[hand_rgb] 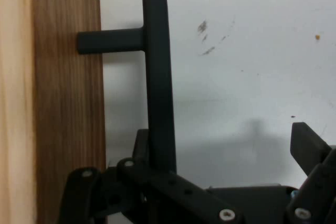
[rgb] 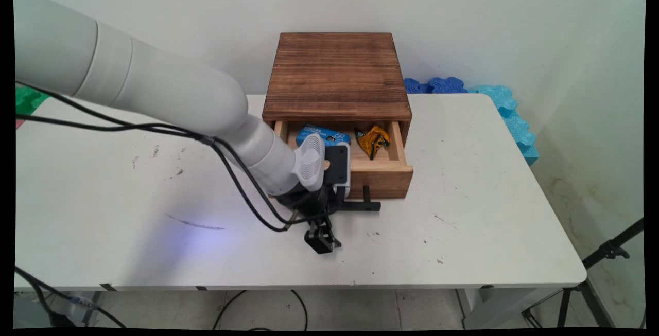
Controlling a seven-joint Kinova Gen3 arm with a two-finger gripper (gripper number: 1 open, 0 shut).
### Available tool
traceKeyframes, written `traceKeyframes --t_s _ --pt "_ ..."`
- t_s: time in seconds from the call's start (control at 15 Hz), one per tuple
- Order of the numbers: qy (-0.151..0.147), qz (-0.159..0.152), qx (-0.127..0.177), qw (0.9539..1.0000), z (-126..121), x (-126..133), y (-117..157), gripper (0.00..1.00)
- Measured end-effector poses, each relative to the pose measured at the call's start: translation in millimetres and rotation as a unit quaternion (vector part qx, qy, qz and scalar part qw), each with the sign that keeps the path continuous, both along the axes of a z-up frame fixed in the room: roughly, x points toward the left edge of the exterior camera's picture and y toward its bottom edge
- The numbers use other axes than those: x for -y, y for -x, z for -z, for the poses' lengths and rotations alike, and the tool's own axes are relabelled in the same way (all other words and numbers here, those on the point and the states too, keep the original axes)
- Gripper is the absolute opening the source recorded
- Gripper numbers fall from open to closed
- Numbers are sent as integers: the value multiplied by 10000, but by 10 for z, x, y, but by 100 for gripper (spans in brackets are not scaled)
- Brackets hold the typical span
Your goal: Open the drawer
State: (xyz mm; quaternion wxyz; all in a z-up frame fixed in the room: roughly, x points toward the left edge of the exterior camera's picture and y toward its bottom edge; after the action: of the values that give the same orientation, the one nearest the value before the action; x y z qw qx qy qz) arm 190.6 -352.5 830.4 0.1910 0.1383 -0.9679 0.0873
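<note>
The gripper (rgb: 322, 241) hangs with its 2 fingers spread apart and empty just in front of the open drawer (rgb: 383, 175), whose black bar handle (hand_rgb: 157, 82) runs lengthwise beside 1 finger.
</note>
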Motion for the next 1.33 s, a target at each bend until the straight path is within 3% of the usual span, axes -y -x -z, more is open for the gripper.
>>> traceKeyframes --t_s 1.33 --pt "10 109 35 9999 -87 -704 184 100"
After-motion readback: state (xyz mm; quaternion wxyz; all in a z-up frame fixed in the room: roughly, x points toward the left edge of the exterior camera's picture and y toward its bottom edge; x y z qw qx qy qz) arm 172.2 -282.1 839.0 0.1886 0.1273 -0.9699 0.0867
